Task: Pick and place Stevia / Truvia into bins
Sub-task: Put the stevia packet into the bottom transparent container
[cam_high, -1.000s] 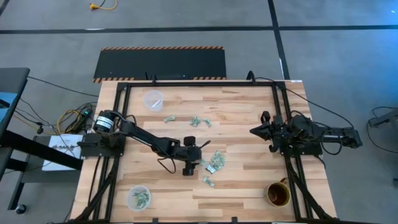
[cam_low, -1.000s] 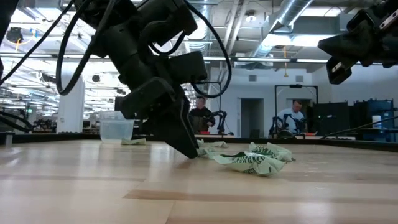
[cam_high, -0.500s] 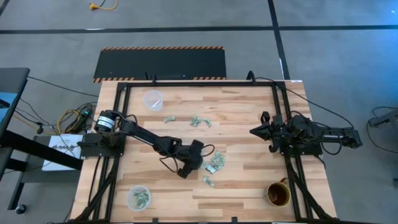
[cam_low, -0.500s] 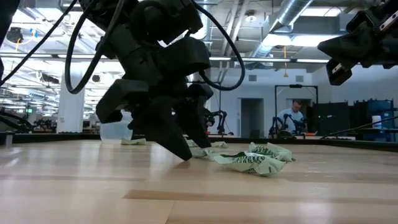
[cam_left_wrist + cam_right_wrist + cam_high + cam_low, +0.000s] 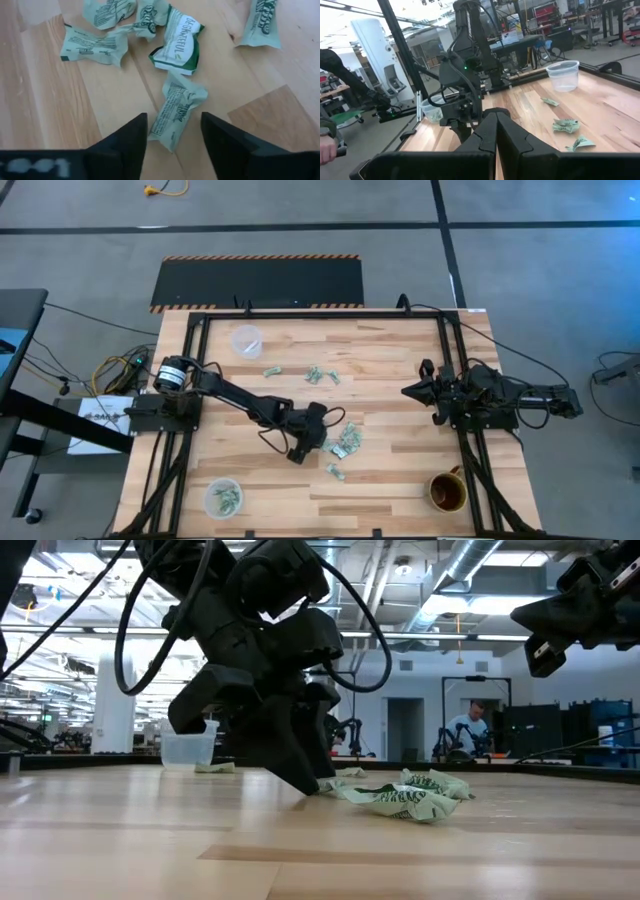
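**Q:** When looking straight down from above, where does everything sit?

**A:** Left gripper [image 5: 308, 442] lowered near the middle of the wooden table [image 5: 390, 480], right beside a loose cluster of Stevia packets [image 5: 346, 440]. More packets [image 5: 321, 375] scattered farther back. One clear bin [image 5: 246, 340] at the far left of the table, with just a pale scrap showing inside; a second bin [image 5: 223, 498] at the near left corner, already holding a few packets. Right gripper [image 5: 414, 391] parked at the right edge, well apart from the packets. Brown mug [image 5: 447, 491] at the near right corner.

**Q:** And level with the tabletop?

**A:** Left gripper [image 5: 295, 765] tipped down, fingertips at the wood, just beside a crumpled green and white packet [image 5: 400, 798]. Far bin [image 5: 187, 748] visible behind it. Right gripper [image 5: 545, 645] hanging high at the upper right. One person in the room beyond the table.

**Q:** From the left wrist?

**A:** Two dark fingers [image 5: 127, 137] spread apart, straddling the end of one pale green packet [image 5: 177, 110] lying flat on the wood, not yet clamped. Other packets [image 5: 177, 42] close beyond it, some touching one another.

**Q:** From the right wrist?

**A:** Fingers [image 5: 487, 132] pressed together, holding nothing. Left arm [image 5: 465, 90] seen across the table, far bin [image 5: 563, 75] and a few packets [image 5: 566, 125] off to one side.
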